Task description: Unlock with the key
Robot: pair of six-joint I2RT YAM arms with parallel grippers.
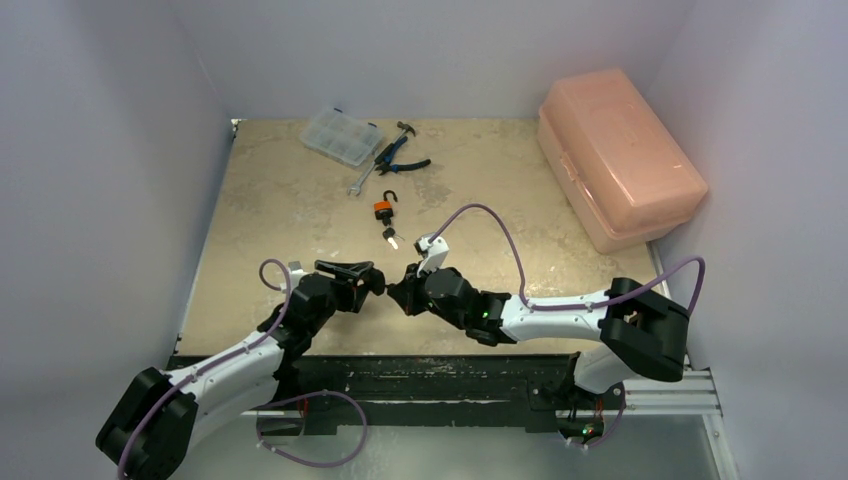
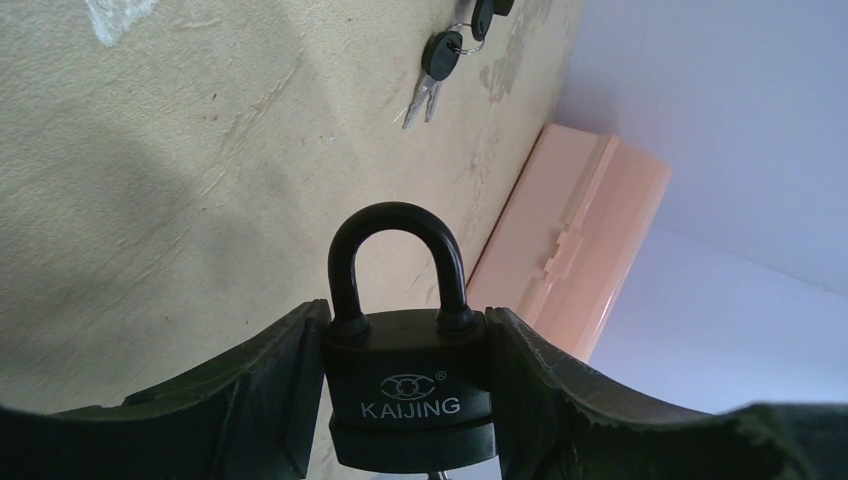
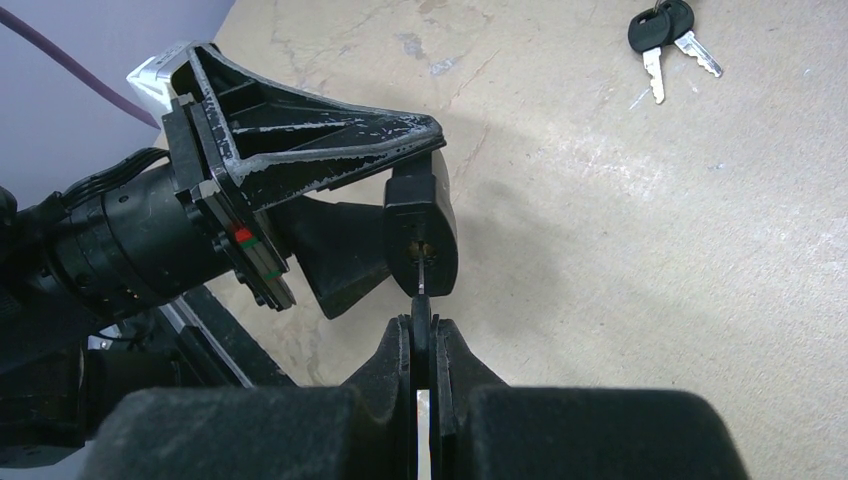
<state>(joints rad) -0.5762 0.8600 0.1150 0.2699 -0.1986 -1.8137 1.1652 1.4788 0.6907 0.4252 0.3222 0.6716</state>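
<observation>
The left gripper (image 1: 368, 279) has its fingers clamped on the flat sides of the black metal padlock (image 2: 407, 395) stamped KAIJING. It holds the padlock off the beige tabletop (image 1: 280, 200), just in front of the arms. The curved shackle (image 2: 397, 250) points away from the wrist and the keyhole end faces the other arm, probably so the body cannot spin when torque comes through the key. Both shackle legs sit in the body, so the lock looks unopened.

Just right of the padlock, the small black-headed key (image 3: 421, 318) has its blade in the keyhole. The right gripper (image 3: 425, 338) is pinched shut on the key's head, in line with the lock. That lets a wrist roll do the turning, which I judge to be the step in hand.

Beyond the padlock, two spare black-headed keys (image 3: 665, 35) lie on the table, near a small orange padlock (image 1: 383, 207). Well to the padlock's right stands a closed pink plastic box (image 1: 620, 155), out of the way.
</observation>
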